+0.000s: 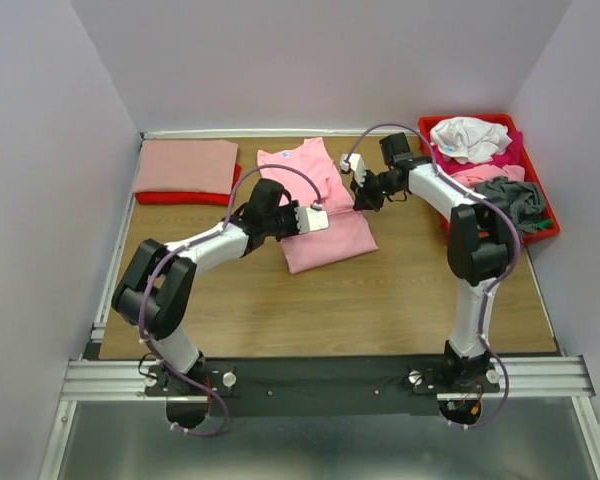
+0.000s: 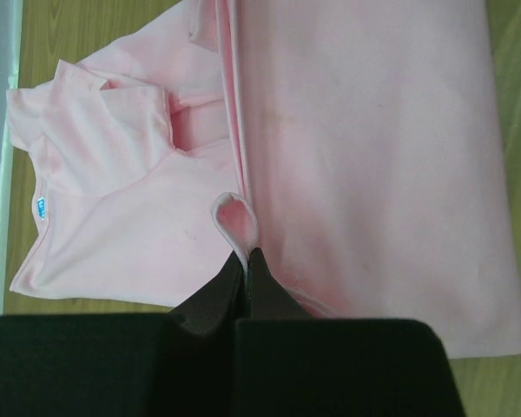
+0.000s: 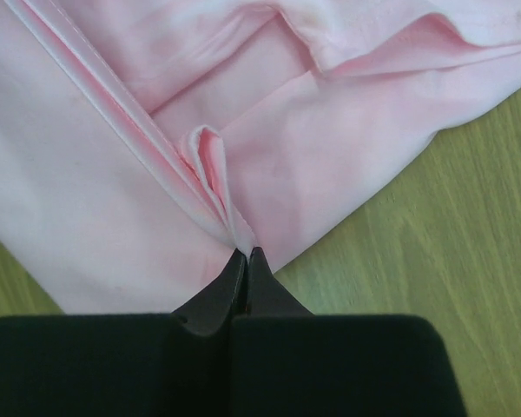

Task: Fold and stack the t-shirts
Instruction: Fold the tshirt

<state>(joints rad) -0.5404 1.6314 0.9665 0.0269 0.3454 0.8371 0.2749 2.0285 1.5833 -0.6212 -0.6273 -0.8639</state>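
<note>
The wooden worktop (image 1: 380,300) lies bare in front of the arm bases. Just past it, in the middle, the light pink t-shirt (image 1: 330,245) lies partly folded, its hem end nearer and its collar farther. A long fold edge runs across its width.

The left claw (image 2: 246,256) reaches in from the left, its jaws together on a small loop of cloth at that fold edge. Beyond it the wrist view shows the collar and the blue neck label (image 2: 41,208). The right claw (image 3: 246,256) comes in from the right side of the same shirt, jaws pressed shut on a pinched pleat of pink cloth where the fold edge meets the shirt's border, with bare wood just beside it.

Farther back on the left, a folded salmon t-shirt (image 1: 185,165) rests on a folded red t-shirt (image 1: 185,197). At the far right stands the red tray (image 1: 480,118) — heaped in it are a crumpled white t-shirt (image 1: 470,138), a grey t-shirt (image 1: 515,198) and a magenta t-shirt (image 1: 513,148).
</note>
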